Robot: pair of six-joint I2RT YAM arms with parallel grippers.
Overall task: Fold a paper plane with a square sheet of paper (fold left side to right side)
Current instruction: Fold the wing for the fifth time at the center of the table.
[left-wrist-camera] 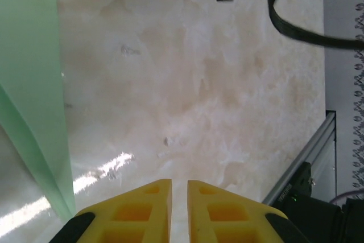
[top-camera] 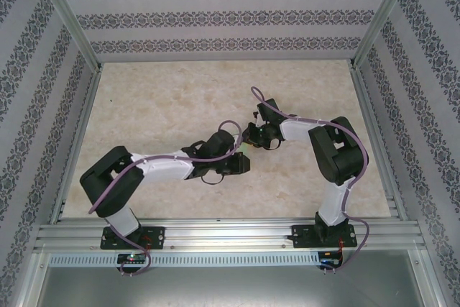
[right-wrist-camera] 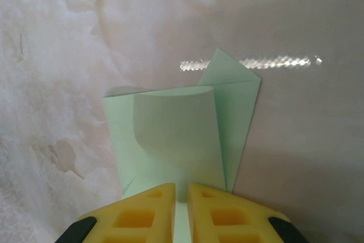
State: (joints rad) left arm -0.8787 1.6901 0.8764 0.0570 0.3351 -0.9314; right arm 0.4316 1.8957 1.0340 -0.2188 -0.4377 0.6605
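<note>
**A:** What is the place looking like?

**B:** A pale marbled table (top-camera: 180, 98) is lying between walls (top-camera: 215, 16) that are carrying grey floral stripes, and an aluminium rail (top-camera: 215, 231) is running along the near edge. From above, both arms are reaching inward, and their wrists are meeting near the middle of the table.

**A:** Where is the paper sitting?

**B:** In the right wrist view the pale green paper (right-wrist-camera: 170, 135) is lying straight ahead of the fingers, already partly folded. One flap is curling up over its middle, and a pointed corner is poking out at the far right. In the left wrist view it is showing as a tall green band along the left edge, just beside that gripper. I cannot tell whether the two are touching.

**A:** What is the right gripper (right-wrist-camera: 181, 189) doing?

**B:** Its yellow fingers (right-wrist-camera: 148, 209) are pressing close together, and green is showing in the thin slit between them. It is staying low over the near part of the paper.

**A:** And the left gripper (left-wrist-camera: 179, 186)?

**B:** Its fingers are drawn almost together too, and only bare table is showing through the narrow gap. It is gripping nothing and pointing across the table beside the paper. A black cable (left-wrist-camera: 296, 27) is looping at the top right of that view.
</note>
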